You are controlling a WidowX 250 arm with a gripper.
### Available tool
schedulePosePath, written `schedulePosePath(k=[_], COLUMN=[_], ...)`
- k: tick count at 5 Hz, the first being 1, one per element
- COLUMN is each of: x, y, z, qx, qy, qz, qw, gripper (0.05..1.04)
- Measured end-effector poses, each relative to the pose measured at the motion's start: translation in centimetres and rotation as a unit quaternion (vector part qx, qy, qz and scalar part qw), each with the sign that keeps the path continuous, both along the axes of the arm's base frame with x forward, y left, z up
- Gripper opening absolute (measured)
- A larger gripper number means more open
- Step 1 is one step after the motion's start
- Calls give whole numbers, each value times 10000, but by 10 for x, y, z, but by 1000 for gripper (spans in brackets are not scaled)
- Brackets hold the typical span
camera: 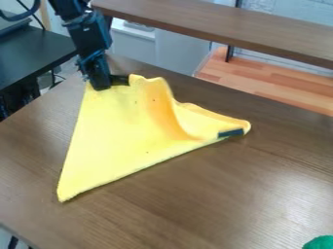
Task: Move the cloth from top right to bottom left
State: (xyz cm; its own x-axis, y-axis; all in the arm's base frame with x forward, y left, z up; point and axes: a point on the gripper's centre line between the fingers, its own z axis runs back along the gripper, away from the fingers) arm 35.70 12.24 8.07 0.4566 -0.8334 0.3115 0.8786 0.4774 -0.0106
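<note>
The black gripper (109, 83) is low over the table's far left part, at the upper left edge of the yellow cloth (117, 133), overlapping it in this view. Whether it holds any of the cloth is not clear. The cloth lies roughly as a triangle, with one corner toward the lower left and another toward the right. A raised fold runs down from its top edge, and a dark tag (231, 133) sits near its right corner.
Brown tabletop (214, 194) surrounds the cloth. A green object (319, 242) is at the bottom right corner. Behind the table are a raised brown shelf (228, 24) and a lighter wooden surface (260, 85); a dark table (32, 53) stands at the upper left.
</note>
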Motion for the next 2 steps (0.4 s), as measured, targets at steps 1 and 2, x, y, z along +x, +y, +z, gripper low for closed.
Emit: schedulePosePath(k=[1,2], x=[20,36], y=[8,17], z=[6,0], qx=[-81,-136], qy=[60,187], qz=[47,-125], qw=[9999,9997], gripper=[91,249])
